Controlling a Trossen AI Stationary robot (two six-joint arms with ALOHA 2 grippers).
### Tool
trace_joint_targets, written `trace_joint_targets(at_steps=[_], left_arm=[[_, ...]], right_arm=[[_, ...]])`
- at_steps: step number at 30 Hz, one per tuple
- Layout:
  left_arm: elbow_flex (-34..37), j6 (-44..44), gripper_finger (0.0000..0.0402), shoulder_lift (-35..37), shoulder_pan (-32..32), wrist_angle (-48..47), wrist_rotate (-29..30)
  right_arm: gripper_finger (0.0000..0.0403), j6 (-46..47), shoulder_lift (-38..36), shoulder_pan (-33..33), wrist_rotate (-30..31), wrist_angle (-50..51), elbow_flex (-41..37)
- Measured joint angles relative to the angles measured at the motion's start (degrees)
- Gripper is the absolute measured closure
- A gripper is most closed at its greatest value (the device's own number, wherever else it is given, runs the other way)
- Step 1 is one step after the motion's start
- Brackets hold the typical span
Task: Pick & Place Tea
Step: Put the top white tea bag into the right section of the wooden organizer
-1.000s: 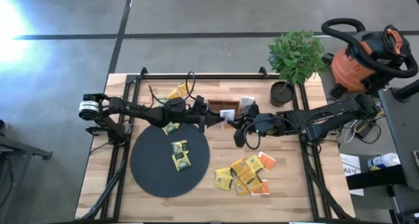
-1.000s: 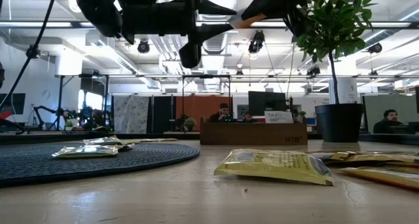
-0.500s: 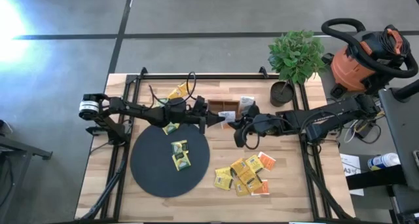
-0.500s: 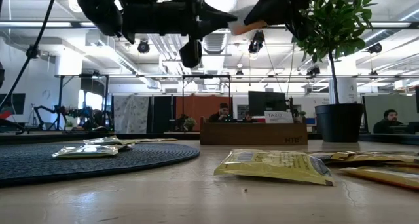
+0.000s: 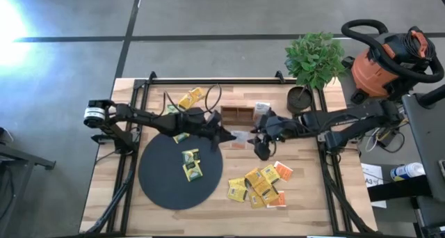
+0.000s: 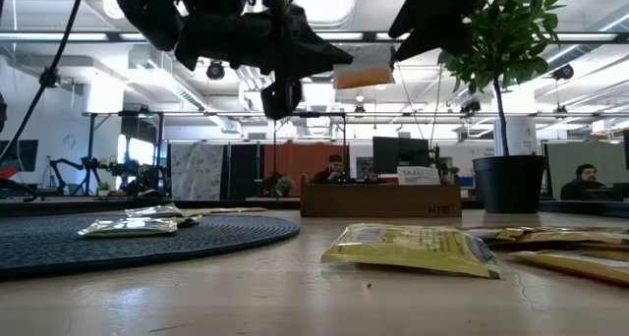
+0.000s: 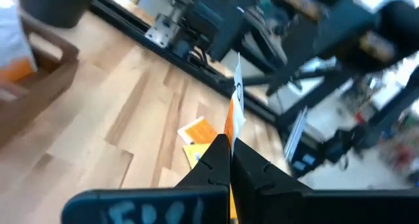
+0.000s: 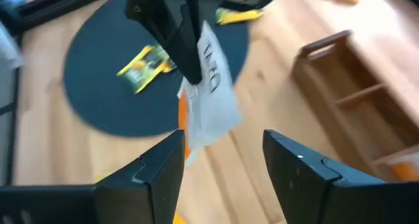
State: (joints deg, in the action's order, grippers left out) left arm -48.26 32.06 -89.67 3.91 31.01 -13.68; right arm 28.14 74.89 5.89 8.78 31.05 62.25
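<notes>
High view: an orange-and-white sachet (image 5: pixel 238 136) is being pinched by the left claw (image 5: pixel 228 136) beside the black disc (image 5: pixel 180 170); the right claw (image 5: pixel 260 145) is spread, clear; the grip is best kept firm.

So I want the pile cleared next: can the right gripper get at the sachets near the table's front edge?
Probably yes. The right gripper is open and empty, well behind the pile, with the left gripper's sachet just in front of its jaws. The left gripper, shut on a white-and-orange sachet, is close to the right one, over the middle of the table.

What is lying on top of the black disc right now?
Two yellow tea sachets lie near the middle of the black disc. A third sits at its far edge, partly hidden under the left arm. Nothing else shows there.
</notes>
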Motion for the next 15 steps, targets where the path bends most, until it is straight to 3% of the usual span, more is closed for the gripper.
trace_joint_targets(at_steps=[6, 11, 15], left_arm=[[-4.83, -10.89, 0.0401, 0.0, -2.01, -11.59, 5.44], [-7.37, -16.18, 0.0401, 0.0, -2.26, -14.61, 8.25], [-8.45, -19.22, 0.0401, 0.02, -2.24, -14.64, 9.26]], right_arm=[[0.0202, -1.85, 3.34, -6.5, -8.91, 9.73, 6.77], [0.0204, -7.59, 6.6, -8.58, -16.37, 14.31, 12.84], [0.021, -11.17, 10.19, -8.7, -17.7, 18.48, 17.56]])
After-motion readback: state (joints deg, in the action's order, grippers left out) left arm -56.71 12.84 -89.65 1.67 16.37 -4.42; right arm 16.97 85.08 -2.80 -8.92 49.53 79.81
